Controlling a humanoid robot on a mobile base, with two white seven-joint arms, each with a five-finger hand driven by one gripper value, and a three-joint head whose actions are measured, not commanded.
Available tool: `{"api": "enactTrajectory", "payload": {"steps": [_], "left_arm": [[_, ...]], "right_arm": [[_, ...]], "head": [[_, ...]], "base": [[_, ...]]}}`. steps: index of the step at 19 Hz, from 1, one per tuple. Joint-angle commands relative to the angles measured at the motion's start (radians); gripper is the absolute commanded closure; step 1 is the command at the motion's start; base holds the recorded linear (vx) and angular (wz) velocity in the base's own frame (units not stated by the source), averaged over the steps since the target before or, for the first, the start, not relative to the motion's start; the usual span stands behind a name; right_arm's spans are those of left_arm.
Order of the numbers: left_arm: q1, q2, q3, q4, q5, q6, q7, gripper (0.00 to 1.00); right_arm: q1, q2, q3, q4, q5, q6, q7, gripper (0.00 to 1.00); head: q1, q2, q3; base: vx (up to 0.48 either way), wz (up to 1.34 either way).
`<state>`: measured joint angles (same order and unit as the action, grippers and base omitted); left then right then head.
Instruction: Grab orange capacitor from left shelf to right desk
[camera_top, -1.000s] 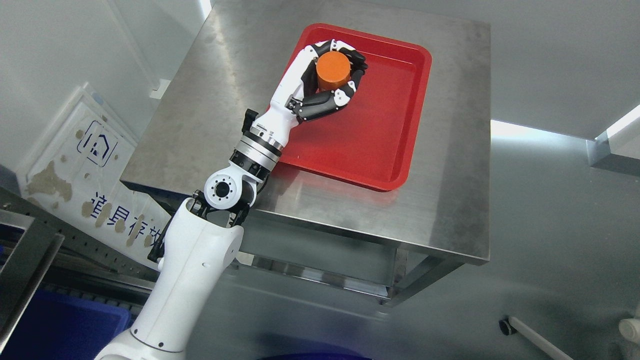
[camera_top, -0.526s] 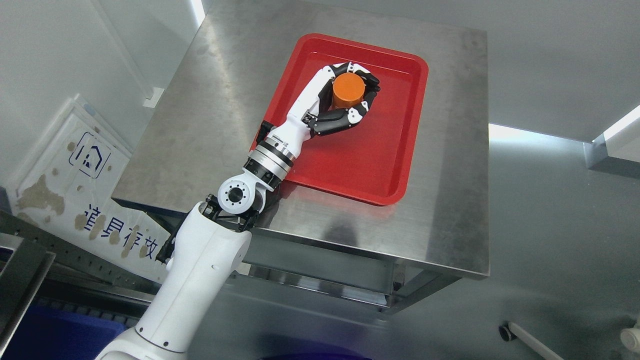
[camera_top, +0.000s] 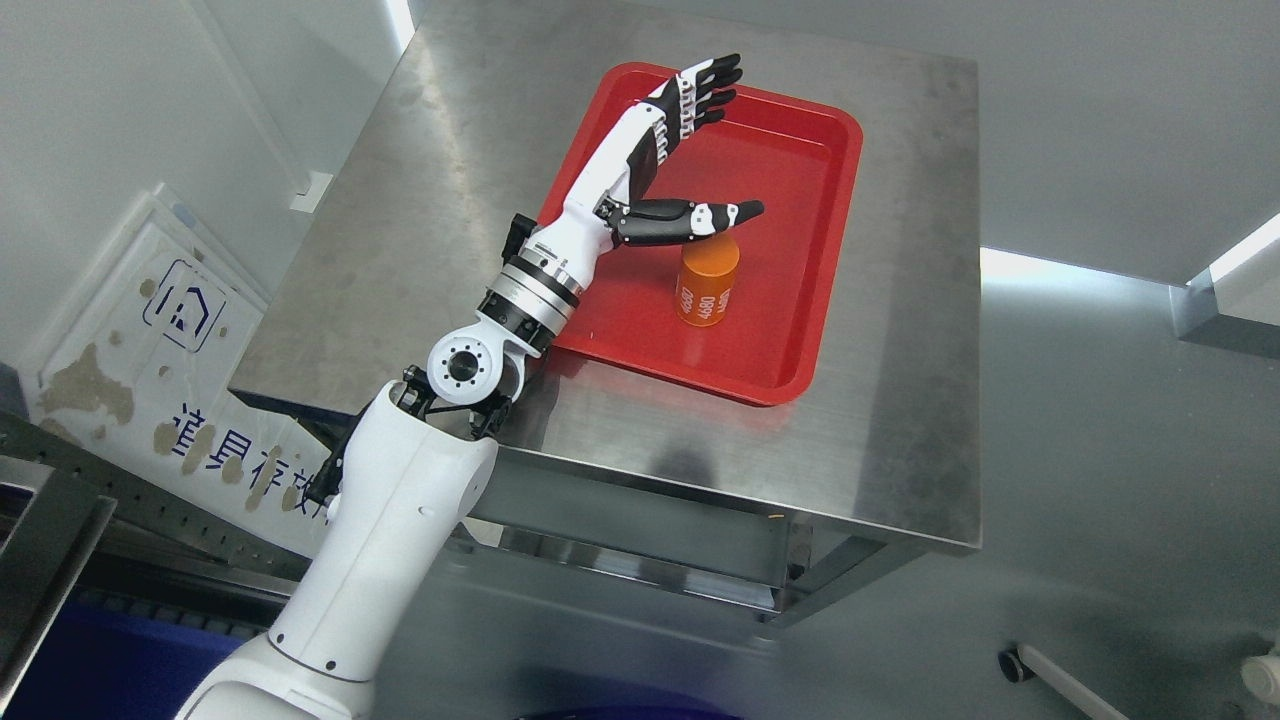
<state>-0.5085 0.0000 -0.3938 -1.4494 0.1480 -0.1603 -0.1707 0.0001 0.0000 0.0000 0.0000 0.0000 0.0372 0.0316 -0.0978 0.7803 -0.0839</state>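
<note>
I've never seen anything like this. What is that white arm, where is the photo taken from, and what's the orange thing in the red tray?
The white arm belongs to a humanoid robot, and the picture comes from a camera on its head, looking down, so you see its own left arm reaching in from the lower left. It ends in a left hand with jointed black-and-white fingers, much like a person's. Those fingers are spread open and hold nothing. Just below the thumb stands an orange capacitor, a small can-shaped electronic part, upright inside a red tray. The tray lies on a steel desk. So the part sits in the tray, and the hand is open above it. The robot's other arm is out of the picture.
</note>
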Motion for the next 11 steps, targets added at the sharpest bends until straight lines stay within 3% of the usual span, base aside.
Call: {"api": "enactTrajectory", "payload": {"steps": [1, 6, 11], "left_arm": [[-0.028, 0.017, 0.139, -0.103, -0.001, 0.002, 0.002, 0.01], [0.001, 0.017, 0.331, -0.117, -0.001, 0.012, 0.02, 0.01], [0.103, 0.017, 0.423, -0.205, -0.002, 0.154, 0.105, 0.0]], "right_arm": [[0.014, -0.017, -0.011, -0.034, 0.0, 0.0, 0.001, 0.0], [0.014, -0.017, -0.011, -0.034, 0.0, 0.0, 0.001, 0.0], [0.014, -0.017, -0.011, -0.034, 0.0, 0.0, 0.001, 0.0]], "head": [[0.0, 0.0, 0.0], [0.0, 0.0, 0.0], [0.0, 0.0, 0.0]], "base": [[0.0, 0.0], [0.0, 0.0], [0.0, 0.0]]}}
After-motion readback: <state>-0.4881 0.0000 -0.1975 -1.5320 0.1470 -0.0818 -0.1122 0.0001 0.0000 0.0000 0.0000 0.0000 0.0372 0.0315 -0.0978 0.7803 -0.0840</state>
